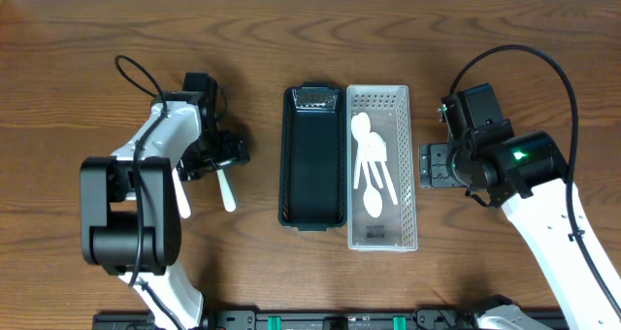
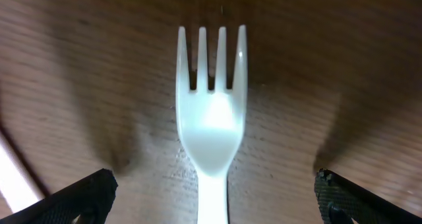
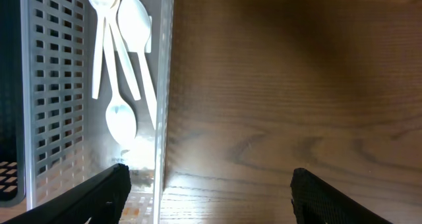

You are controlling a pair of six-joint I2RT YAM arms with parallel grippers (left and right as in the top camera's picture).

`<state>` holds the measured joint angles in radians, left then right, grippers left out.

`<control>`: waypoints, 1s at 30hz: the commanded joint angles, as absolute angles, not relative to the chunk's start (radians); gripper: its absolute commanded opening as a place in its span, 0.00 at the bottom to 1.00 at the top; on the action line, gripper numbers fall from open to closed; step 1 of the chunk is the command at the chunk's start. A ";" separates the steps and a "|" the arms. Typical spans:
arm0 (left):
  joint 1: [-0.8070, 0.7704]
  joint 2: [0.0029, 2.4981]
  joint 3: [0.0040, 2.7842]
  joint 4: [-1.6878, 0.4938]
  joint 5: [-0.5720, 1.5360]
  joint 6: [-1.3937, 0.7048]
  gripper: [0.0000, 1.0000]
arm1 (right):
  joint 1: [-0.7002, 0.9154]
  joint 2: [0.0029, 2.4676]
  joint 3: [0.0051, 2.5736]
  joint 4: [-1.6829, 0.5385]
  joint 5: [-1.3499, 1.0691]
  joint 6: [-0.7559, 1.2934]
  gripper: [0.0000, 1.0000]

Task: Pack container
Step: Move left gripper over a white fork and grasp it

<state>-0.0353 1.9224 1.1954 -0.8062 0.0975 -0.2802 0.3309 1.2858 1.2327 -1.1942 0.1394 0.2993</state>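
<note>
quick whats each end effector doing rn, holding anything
left end effector: open, straddling the fork on the table, not gripping it
right end effector: open, holding nothing

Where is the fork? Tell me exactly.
The fork lies on the table on the left side, left of the black tray. The left wrist view shows its handle running between the open left jaws.

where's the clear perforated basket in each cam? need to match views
Overhead: clear basket centre-right, right of the black tray.
Right wrist: along the left side, running top to bottom.
Left wrist: not in it.
Shared landmark: the white spoons lying inside it.
</note>
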 commanded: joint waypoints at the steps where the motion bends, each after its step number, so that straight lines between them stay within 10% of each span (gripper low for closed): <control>1: -0.034 1.961 1.187 -0.809 0.098 -0.263 0.98 | 0.317 1.283 1.228 -1.202 0.153 0.290 0.81; 10: -0.034 1.995 1.187 -0.825 0.098 -0.264 1.00 | 0.317 1.283 1.228 -1.204 0.153 0.291 0.81; 18: -0.034 1.995 1.187 -0.852 0.098 -0.264 0.40 | 0.317 1.283 1.228 -1.204 0.153 0.291 0.81; 30: -0.034 1.994 1.188 -0.858 0.097 -0.264 0.13 | 0.317 1.283 1.228 -1.205 0.153 0.291 0.80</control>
<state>-0.0353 1.9442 1.2007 -0.8600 0.1162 -0.2657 0.3309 1.2858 1.2327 -1.2037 0.1394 0.2993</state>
